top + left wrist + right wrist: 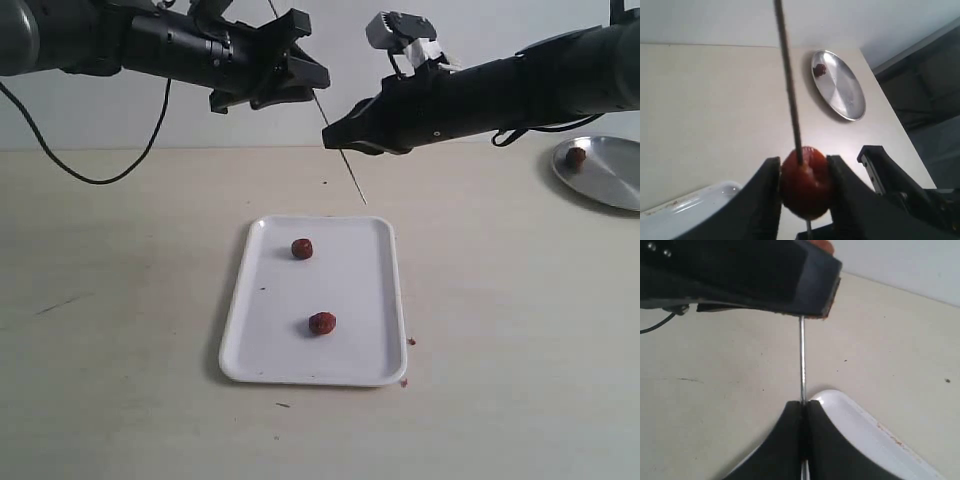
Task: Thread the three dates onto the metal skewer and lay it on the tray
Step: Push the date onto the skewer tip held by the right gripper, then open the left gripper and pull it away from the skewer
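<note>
High above the table, my left gripper [804, 182] is shut on one dark-red date [805, 185], a finger pressed to each side. The thin metal skewer [789, 90] passes through that date. My right gripper [802, 407] is shut on the skewer [802, 360] further along. In the exterior view the skewer [345, 165] slants down between the left gripper [305, 62] and the right gripper [335, 135], its tip hanging above the table behind the white tray [350, 285]. Two more dates [302, 248] [322, 323] lie on the tray. The held date is hidden in the exterior view.
A round shiny metal plate [610, 175] sits at the far right edge with another dark-red fruit [576, 155] on it. A black cable [80, 170] hangs at the back left. Small red crumbs [410, 342] lie beside the tray's right front corner.
</note>
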`<action>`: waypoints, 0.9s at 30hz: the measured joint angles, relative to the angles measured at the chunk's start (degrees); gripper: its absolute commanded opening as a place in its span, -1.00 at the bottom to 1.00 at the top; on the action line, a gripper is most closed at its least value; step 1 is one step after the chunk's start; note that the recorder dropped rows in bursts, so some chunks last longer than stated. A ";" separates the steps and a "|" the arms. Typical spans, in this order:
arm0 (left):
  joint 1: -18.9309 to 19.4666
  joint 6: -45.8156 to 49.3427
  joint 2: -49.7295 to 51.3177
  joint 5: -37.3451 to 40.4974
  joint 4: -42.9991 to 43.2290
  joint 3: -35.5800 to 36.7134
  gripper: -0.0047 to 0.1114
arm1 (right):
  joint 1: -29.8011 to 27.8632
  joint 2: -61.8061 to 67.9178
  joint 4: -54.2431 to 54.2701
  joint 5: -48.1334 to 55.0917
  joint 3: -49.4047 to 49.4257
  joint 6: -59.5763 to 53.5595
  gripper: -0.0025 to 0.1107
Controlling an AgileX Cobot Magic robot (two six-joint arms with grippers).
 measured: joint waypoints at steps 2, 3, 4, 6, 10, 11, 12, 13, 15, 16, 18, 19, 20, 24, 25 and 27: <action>0.00 -0.10 0.00 0.00 0.29 0.00 0.00 | 0.00 0.00 0.00 0.00 0.00 0.00 -0.96; 0.00 -0.10 0.00 0.00 0.52 0.00 0.07 | 0.00 0.00 0.00 0.00 0.00 0.00 -0.96; 0.00 -0.10 0.00 0.00 0.64 0.00 0.12 | 0.00 0.00 -0.12 0.00 0.00 0.00 -0.96; 0.00 -0.10 0.00 0.00 0.72 0.00 0.20 | 0.00 0.00 -0.53 0.00 0.00 0.41 -0.96; 0.00 -0.10 0.00 0.00 0.87 0.00 0.21 | 0.00 0.00 -2.15 0.00 0.00 2.02 -0.96; 0.00 -0.10 0.00 -0.10 0.87 0.00 0.21 | 0.00 0.00 -2.57 0.00 0.00 2.22 -0.96; 0.12 -0.10 0.00 -0.10 0.87 0.00 0.21 | 0.00 0.00 -2.92 0.00 0.00 2.51 -0.96; 0.14 -0.10 0.00 -0.10 0.87 0.00 0.21 | 0.00 0.00 -3.20 0.00 0.00 2.80 -0.96; 0.59 -0.10 0.00 -0.10 0.87 0.00 0.21 | 0.00 0.00 -4.03 0.00 0.00 3.56 -0.96; 0.69 -0.10 0.00 -0.10 0.87 0.00 0.21 | 0.00 0.00 -4.63 0.00 0.00 4.00 -0.96; 1.37 0.29 0.00 0.30 0.87 0.00 0.21 | 0.00 0.00 -6.59 -1.19 0.00 5.44 -0.96; 1.68 0.49 0.00 0.76 0.91 0.00 0.21 | 0.00 0.00 -7.69 -2.58 0.00 6.49 -0.96; 1.92 0.63 0.00 1.50 1.38 0.00 0.21 | 0.00 0.00 -9.39 -4.25 0.00 8.21 -0.96; 2.46 0.97 0.00 3.11 6.43 0.00 0.21 | -1.45 0.00 -18.53 -10.14 0.00 18.75 -0.96; 2.58 1.08 0.00 3.53 8.80 0.00 0.21 | -2.02 0.00 -20.98 -10.71 0.00 20.91 -0.96; 2.58 1.20 0.00 4.84 14.21 0.00 0.21 | -3.60 0.00 -25.91 -11.11 0.00 26.20 -0.96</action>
